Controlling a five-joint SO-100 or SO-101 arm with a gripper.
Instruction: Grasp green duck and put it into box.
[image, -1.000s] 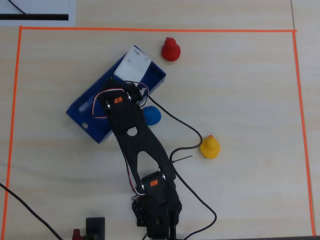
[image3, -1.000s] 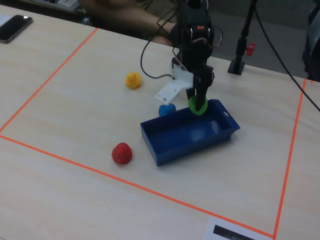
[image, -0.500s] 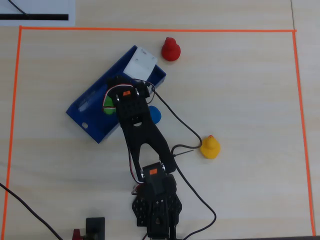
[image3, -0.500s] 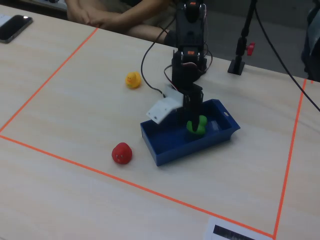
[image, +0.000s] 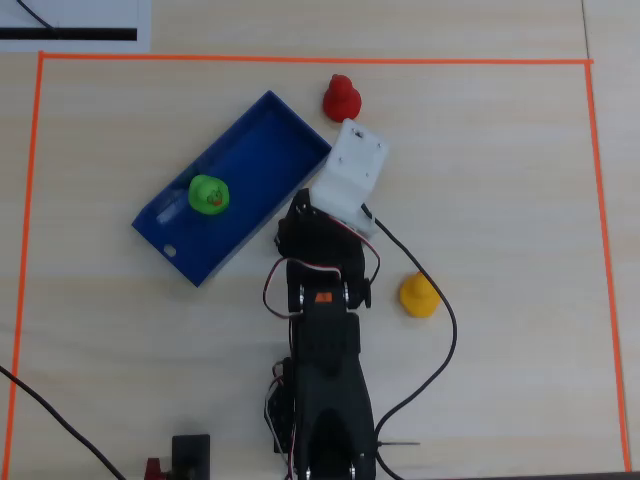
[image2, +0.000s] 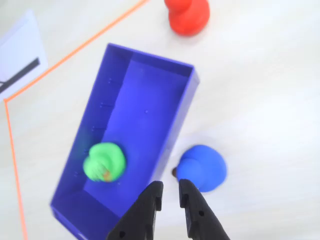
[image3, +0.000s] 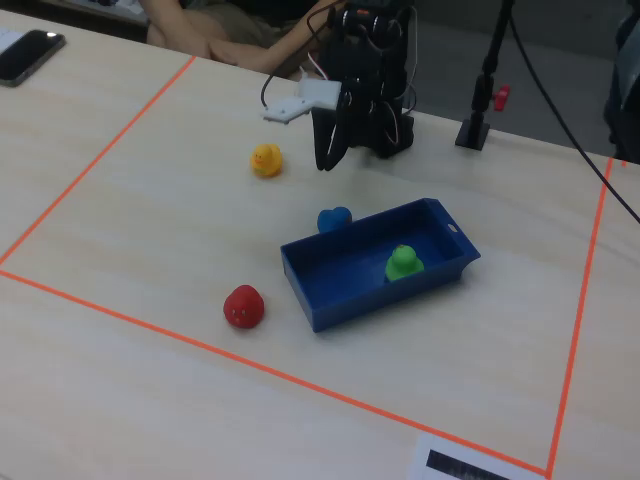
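The green duck (image: 209, 194) sits inside the dark blue box (image: 265, 150), toward its end with the white round mark. It also shows in the wrist view (image2: 104, 161) and in the fixed view (image3: 402, 262), resting on the box floor (image2: 150, 110). My gripper (image2: 170, 191) hangs above the table just outside the box's long wall, beside a blue duck (image2: 201, 167). Its jaws are almost together with only a narrow slit between them, and they hold nothing. In the fixed view the gripper (image3: 325, 160) is raised, well behind the box (image3: 340, 290).
A red duck (image: 341, 97) stands beyond the box's far corner. A yellow duck (image: 419, 295) is to the right of the arm. The blue duck (image3: 334, 218) touches or nearly touches the box wall. Orange tape (image: 300, 60) borders the work area.
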